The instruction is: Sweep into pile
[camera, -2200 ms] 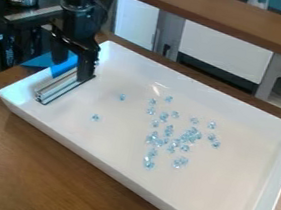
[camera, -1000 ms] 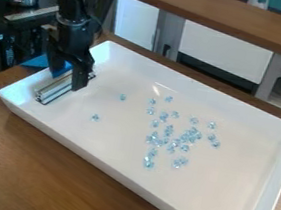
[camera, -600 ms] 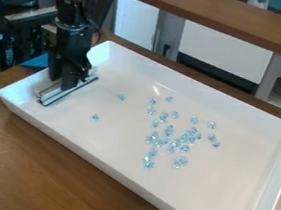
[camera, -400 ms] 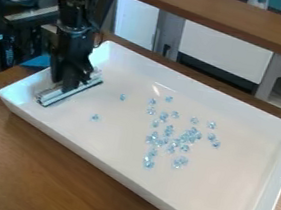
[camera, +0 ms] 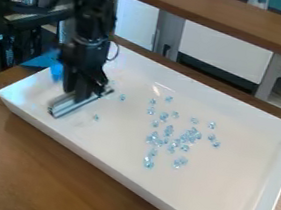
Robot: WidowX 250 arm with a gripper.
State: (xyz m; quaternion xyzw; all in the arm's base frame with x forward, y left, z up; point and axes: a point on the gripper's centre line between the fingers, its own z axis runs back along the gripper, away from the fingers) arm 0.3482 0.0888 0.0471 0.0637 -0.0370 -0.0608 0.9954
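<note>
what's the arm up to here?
A black robot arm has its claw closed on a silvery bar in the left part of a white tray, seemingly to use it as a sweeper. The light-blue clear pieces aren't in one pile: most lie loosely scattered around the tray's middle, with two strays nearer the bar. Looks like the sweep has most of its work left.

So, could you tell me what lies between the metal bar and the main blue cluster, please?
Two stray blue pieces, apart from each other, on an otherwise bare stretch of white tray, as the camera view shows.
</note>
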